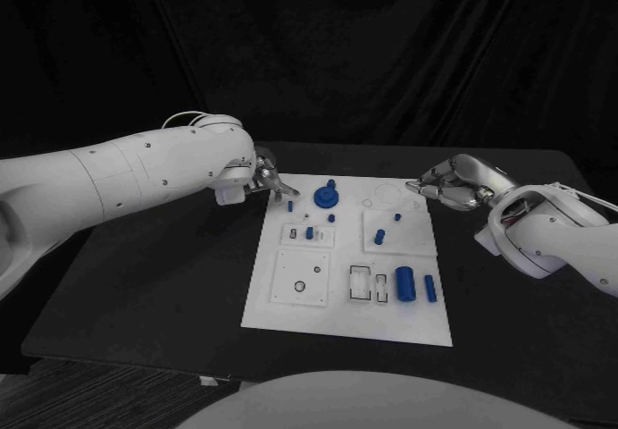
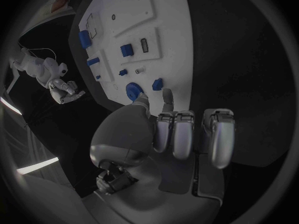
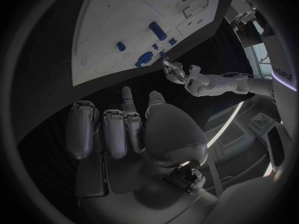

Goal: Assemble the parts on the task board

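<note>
The white task board (image 1: pixel 290 308) lies in the middle of the black table. On it are a round blue part (image 1: pixel 326 192) at the far end, small blue pieces (image 1: pixel 380 237) in the middle and a blue cylinder (image 1: pixel 405 284) near the front. My left hand (image 1: pixel 264 179) hovers at the board's far left corner, holding nothing; its thumb and one finger (image 2: pixel 167 97) reach out apart, close to the round blue part (image 2: pixel 132 90). My right hand (image 1: pixel 454 190) hangs by the far right corner, also holding nothing, one finger (image 3: pixel 126 97) and the thumb apart over the dark table.
Black table (image 1: pixel 154 286) surrounds the board on all sides, with wide bare strips to its left and right. Several empty slots and recesses (image 1: pixel 364 283) sit in the board's front half. A black curtain closes off the back.
</note>
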